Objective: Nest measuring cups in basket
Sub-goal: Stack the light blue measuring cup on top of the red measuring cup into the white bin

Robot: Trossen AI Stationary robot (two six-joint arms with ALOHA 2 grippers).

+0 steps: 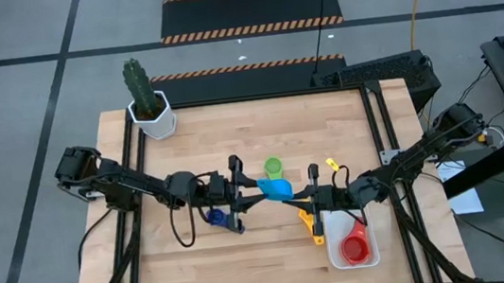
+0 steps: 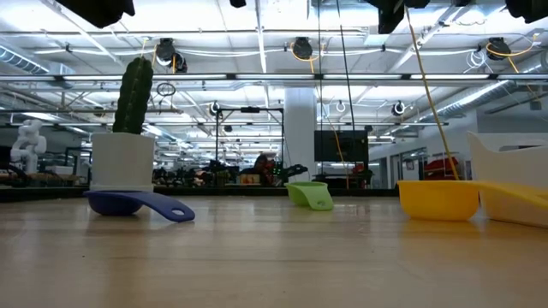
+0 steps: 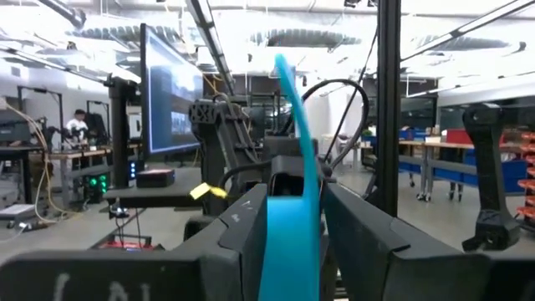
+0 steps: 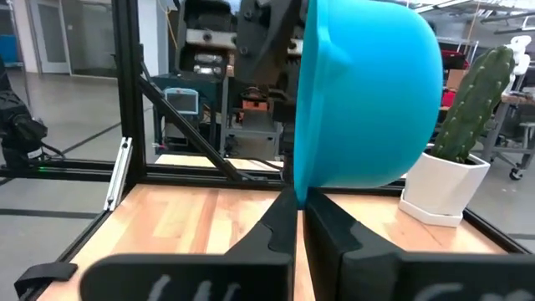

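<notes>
Unlabelled wooden table, no legible writing.

A robotics lab or industrial workshop: open hall with exposed ceiling pipes and strip lights, workbenches, a large monitor, black aluminium framing, hazard-striped floor mats, a white humanoid figure far off.

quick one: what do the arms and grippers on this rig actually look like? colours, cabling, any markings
Both arms are dark, near-black jointed links reaching in from the table's side edges. The left gripper and right gripper each end in two flat, angular black fingers. A loose black cable loops below the left arm. Faint pale scrawled marks show on each wrist housing. A small yellow tag sits near the right gripper.
</notes>
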